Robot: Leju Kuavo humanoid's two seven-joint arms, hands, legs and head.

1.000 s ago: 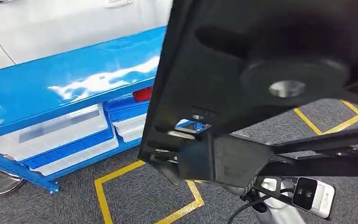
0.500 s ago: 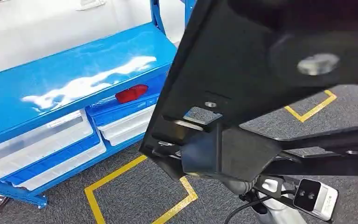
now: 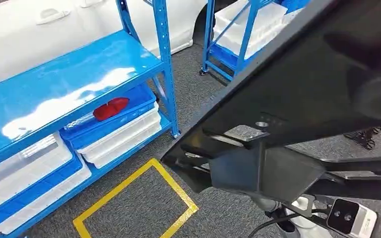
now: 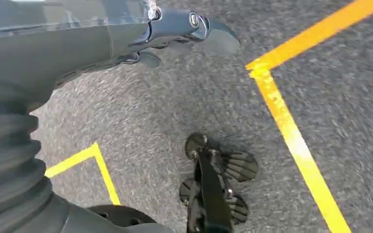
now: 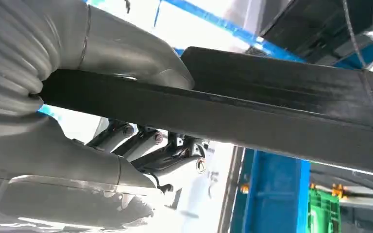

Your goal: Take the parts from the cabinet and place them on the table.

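Swinging right, my head camera has turned since a second ago, so the whole scene has slid left across the picture; nothing on the racks has itself moved, and a second rack has come into sight.

Nearest to me, the black part [image 3: 317,94] is a large flat panel with brackets on its underside, carried high and tilted, above the grey carpet [image 3: 144,198]. My right hand [image 5: 77,121] grips it: the thick thumb [image 5: 126,53] lies over one face of the panel's edge and the darker fingers [image 5: 145,145] curl up against the opposite face, clamped on it with no gap I can see.

My left hand [image 4: 126,43] hangs over the carpet, well apart from the black part. Its fingers [image 4: 189,26] are open, reaching out nearly straight, and hold nothing.

Below the black part, yellow floor tape [image 3: 139,198] marks out a square on the carpet. Beyond the tape stands the blue rack [image 3: 69,74], with a glossy top shelf. Under that shelf sit white and blue bins [image 3: 114,134], and a red object [image 3: 110,108] lies in the blue bin. Farther off, behind the black part's upper edge, a second blue rack [image 3: 238,34] carries white trays [image 3: 263,22].
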